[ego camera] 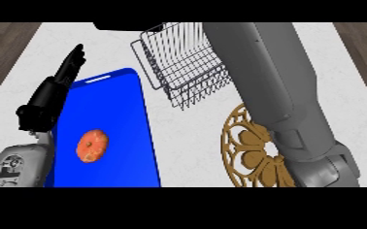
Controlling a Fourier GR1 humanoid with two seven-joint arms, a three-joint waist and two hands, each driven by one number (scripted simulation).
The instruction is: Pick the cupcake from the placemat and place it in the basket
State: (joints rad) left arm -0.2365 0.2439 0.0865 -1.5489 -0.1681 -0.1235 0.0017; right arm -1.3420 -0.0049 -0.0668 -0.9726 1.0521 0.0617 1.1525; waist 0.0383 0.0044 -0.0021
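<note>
While your right forearm [279, 102] reaches far across the wire basket [183, 63], its hand out of sight, your left hand [61, 80] rests at left, fingers straight, orange cupcake [92, 145] on the blue placemat [114, 126], gold trivet [251, 150] at right.

My left hand [54, 89] rests open beside the blue rectangular placemat [118, 106], where an orange round cupcake [91, 145] sits; the wire basket [183, 63] stands farther right.
</note>
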